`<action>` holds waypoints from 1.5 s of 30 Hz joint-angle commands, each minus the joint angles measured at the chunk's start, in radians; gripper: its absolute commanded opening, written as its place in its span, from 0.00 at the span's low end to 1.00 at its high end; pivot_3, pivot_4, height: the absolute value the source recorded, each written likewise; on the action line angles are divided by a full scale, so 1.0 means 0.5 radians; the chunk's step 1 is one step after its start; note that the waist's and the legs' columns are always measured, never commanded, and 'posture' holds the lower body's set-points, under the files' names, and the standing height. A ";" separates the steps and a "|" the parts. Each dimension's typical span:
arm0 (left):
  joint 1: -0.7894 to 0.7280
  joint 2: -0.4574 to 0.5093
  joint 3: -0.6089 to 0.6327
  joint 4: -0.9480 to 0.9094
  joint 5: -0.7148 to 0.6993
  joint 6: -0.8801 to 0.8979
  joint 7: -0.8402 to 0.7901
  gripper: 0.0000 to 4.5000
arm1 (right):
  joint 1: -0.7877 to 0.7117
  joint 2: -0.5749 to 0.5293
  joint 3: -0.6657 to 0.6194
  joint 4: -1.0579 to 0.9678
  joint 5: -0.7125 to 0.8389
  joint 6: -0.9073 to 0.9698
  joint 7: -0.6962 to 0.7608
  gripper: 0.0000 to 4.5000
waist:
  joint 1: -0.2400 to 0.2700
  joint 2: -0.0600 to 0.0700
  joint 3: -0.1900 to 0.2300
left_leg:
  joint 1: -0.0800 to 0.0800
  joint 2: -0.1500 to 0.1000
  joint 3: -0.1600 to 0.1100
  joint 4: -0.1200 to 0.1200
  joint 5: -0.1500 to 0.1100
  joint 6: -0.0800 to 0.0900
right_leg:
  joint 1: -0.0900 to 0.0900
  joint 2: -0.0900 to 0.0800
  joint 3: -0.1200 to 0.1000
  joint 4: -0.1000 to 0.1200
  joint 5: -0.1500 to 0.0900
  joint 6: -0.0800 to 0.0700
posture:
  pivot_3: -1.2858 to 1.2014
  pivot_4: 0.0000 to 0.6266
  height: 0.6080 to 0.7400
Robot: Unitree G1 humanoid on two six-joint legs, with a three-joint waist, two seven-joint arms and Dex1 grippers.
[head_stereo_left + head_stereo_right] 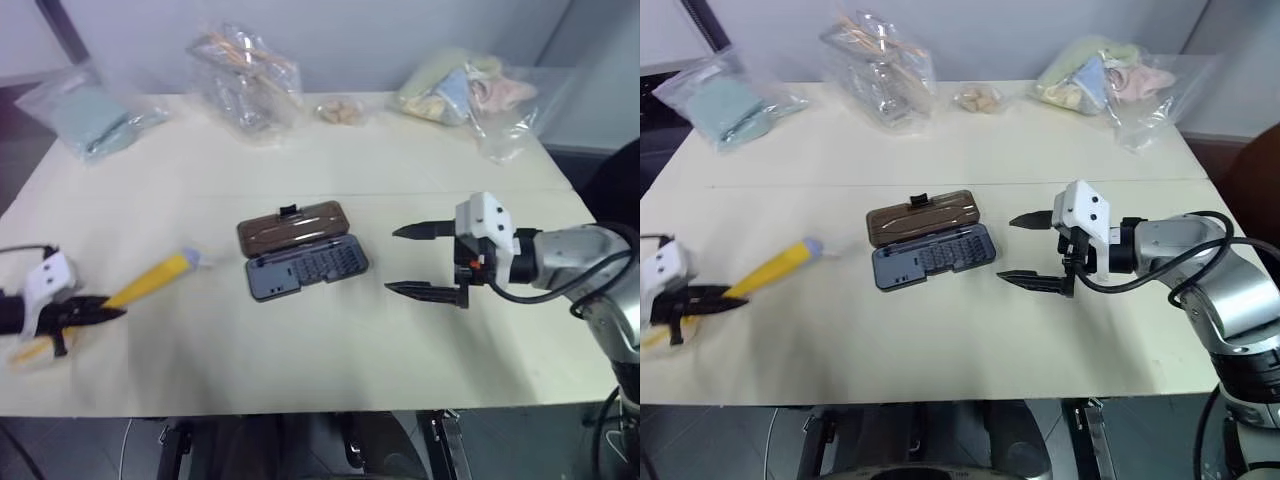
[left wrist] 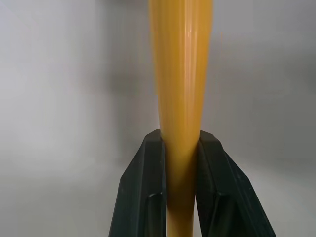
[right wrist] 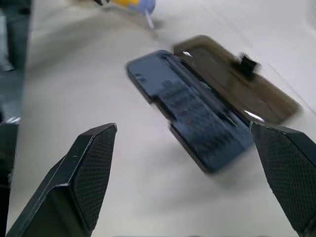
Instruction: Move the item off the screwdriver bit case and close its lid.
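The screwdriver bit case (image 1: pixel 305 266) lies open at the table's middle, its smoky brown lid (image 1: pixel 292 228) folded flat behind the tray of bits. The item (image 1: pixel 150 281), a long yellow tool with a whitish tip, is held off to the left of the case, over the table's left part. My left gripper (image 1: pixel 98 313) is shut on its thin part; in the left wrist view the yellow shaft (image 2: pixel 180 98) runs up between the two black fingers (image 2: pixel 143 197). My right gripper (image 1: pixel 418 261) hangs open just right of the case, fingers pointing toward it; the right wrist view shows the case (image 3: pixel 195 116) and lid (image 3: pixel 237 84) ahead.
Clear plastic bags line the table's far edge: one with bluish cloth (image 1: pixel 95 115) at left, one (image 1: pixel 245 75) with sticks at centre, a small one (image 1: pixel 342 108), and one (image 1: pixel 465 90) with soft things at right. The table's front edge (image 1: pixel 300 405) is close.
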 commanded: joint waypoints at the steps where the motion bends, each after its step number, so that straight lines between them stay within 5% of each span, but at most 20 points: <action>1: 0.152 -0.029 0.234 -0.277 -0.097 0.134 0.203 0.04 | -0.092 0.049 0.029 0.052 -0.031 -0.069 0.078 1.00 | 0.037 0.000 0.000 | 0.000 0.000 0.003 0.000 0.000 0.000 | 0.000 0.000 0.000 -0.001 -0.003 -0.005 | 0.52 0.24 0.98; 4: 0.135 -0.069 0.230 -0.300 -0.112 0.200 0.377 0.04 | -0.141 0.083 0.073 0.103 -0.071 -0.095 0.122 1.00 | 0.056 0.000 0.000 | 0.001 0.001 0.008 0.002 0.001 -0.001 | 0.001 0.000 0.000 -0.002 -0.003 -0.006 | 0.52 0.24 0.98; 13: -0.074 -0.057 0.091 -0.156 -0.098 0.137 0.572 0.99 | -0.177 0.097 0.071 0.119 -0.101 -0.082 0.185 1.00 | 0.018 -0.001 -0.001 | 0.001 -0.002 0.014 0.001 0.000 -0.001 | -0.002 0.005 0.002 -0.001 0.001 0.002 | 0.52 0.24 0.98; 25: -0.409 0.066 0.097 -0.244 -0.381 0.355 0.513 0.99 | -0.144 0.068 0.028 0.118 -0.122 -0.085 0.171 1.00 | 0.030 -0.001 -0.001 | 0.001 -0.002 0.014 0.001 0.000 -0.001 | -0.003 0.005 0.002 0.000 0.002 0.002 | 0.52 0.24 0.98; 38: -0.782 0.091 -0.233 -1.042 -1.090 1.155 0.285 0.99 | -0.260 0.092 0.034 0.310 -0.211 -0.087 0.115 1.00 | 0.015 -0.001 0.000 | 0.001 -0.002 0.014 0.001 0.000 -0.001 | -0.003 0.008 0.004 0.001 0.002 0.003 | 0.52 0.24 0.98; 41: -0.853 -0.061 -0.620 -1.197 -0.946 1.030 0.299 0.99 | -0.459 0.187 0.161 0.562 -0.377 -0.167 0.092 1.00 | 0.019 0.002 -0.001 | 0.002 -0.003 0.015 0.001 0.000 -0.001 | -0.003 0.008 0.006 0.001 0.002 0.002 | 0.52 0.24 0.98; 45: -0.909 -0.150 -0.795 -1.052 -0.759 0.858 0.319 0.99 | -0.660 0.321 0.273 0.801 -0.526 -0.272 0.106 1.00 | 0.015 0.001 0.000 | 0.002 -0.005 0.014 0.002 0.001 -0.001 | -0.003 0.011 0.008 0.002 0.002 0.002 | 0.52 0.24 0.98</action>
